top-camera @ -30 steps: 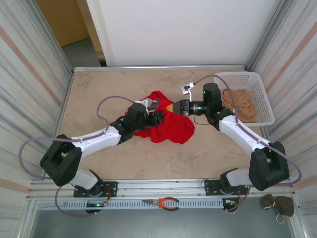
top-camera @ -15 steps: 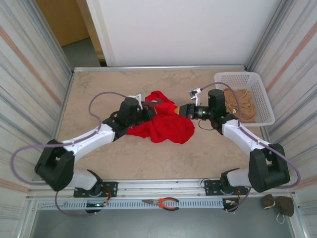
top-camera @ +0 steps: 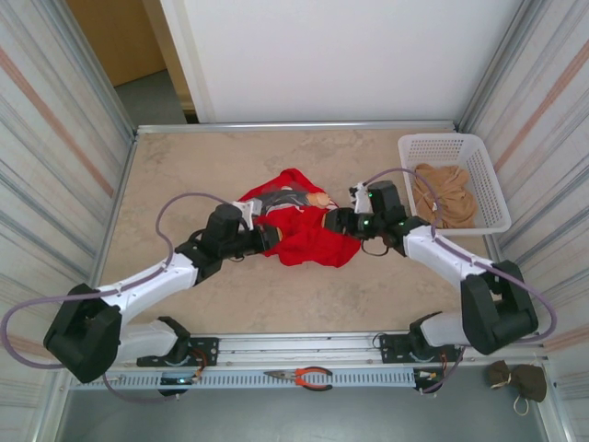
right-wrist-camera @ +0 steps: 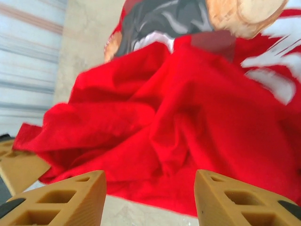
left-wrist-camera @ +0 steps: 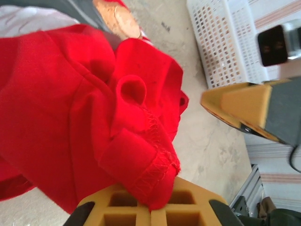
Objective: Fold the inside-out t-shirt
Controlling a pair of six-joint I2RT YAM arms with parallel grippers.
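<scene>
The inside-out t-shirt (top-camera: 308, 241) is seen crumpled in a loose red heap near the middle of the table (top-camera: 184, 175), between the two arms and well apart from the white basket (top-camera: 479, 161) at the far right. A printed patch (top-camera: 287, 200) of grey, white and tan is turned up on the far side of the heap, and white marks are visible on the red cloth in the right wrist view. The left gripper (top-camera: 268, 238) is held well above the table at the heap's left edge; in the left wrist view its yellow fingers (left-wrist-camera: 122, 209) are seen brought together on a folded, stitched hem (left-wrist-camera: 149, 176) of the shirt, which is pinched between them. The right gripper (top-camera: 333, 221) is held at the heap's right edge, facing the left one across the cloth. Its two yellow fingers (right-wrist-camera: 70, 197) are seen spread apart in the right wrist view, with the red cloth lying just beyond them and nothing clamped between them. A tan-beige garment (top-camera: 444, 191) is bundled inside the basket. A pair of red-handled pliers (top-camera: 313, 376) is laid on the metal rail at the near edge, between the two arm bases.
</scene>
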